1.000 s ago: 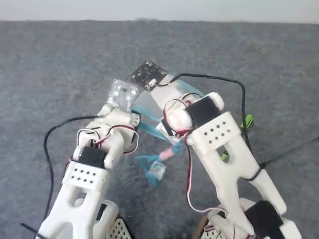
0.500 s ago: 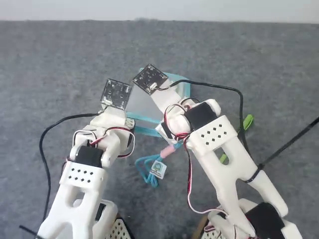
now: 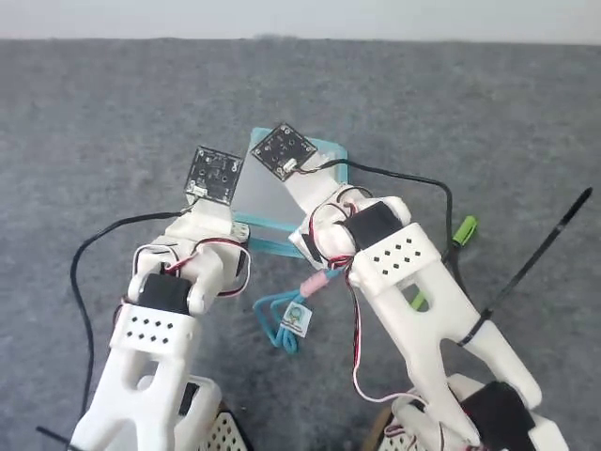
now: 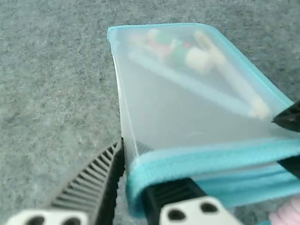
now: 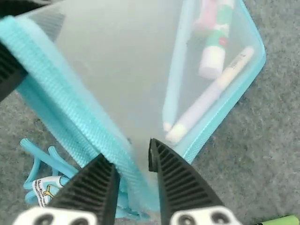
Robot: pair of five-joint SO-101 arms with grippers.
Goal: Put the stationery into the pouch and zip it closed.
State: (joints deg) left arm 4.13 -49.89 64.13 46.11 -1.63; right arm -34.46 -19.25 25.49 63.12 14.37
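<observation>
The pouch (image 3: 268, 202) now is lowered at a slant towards the carpet (image 3: 113, 122). Its zip edge is clamped between the left gripper's (image 4: 130, 168) fingers and between the right gripper's (image 5: 127, 152). With pens (image 5: 211, 98) inside, zipping looks next, though a green marker (image 3: 464, 228) lies beyond them.

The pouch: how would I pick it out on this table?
Start at the grey carpeted table and follow the left arm and right arm to where they meet. There is the pouch: flat, frosted see-through, edged in turquoise, with pens visible inside, unlike the thin turquoise cord near it.
</observation>
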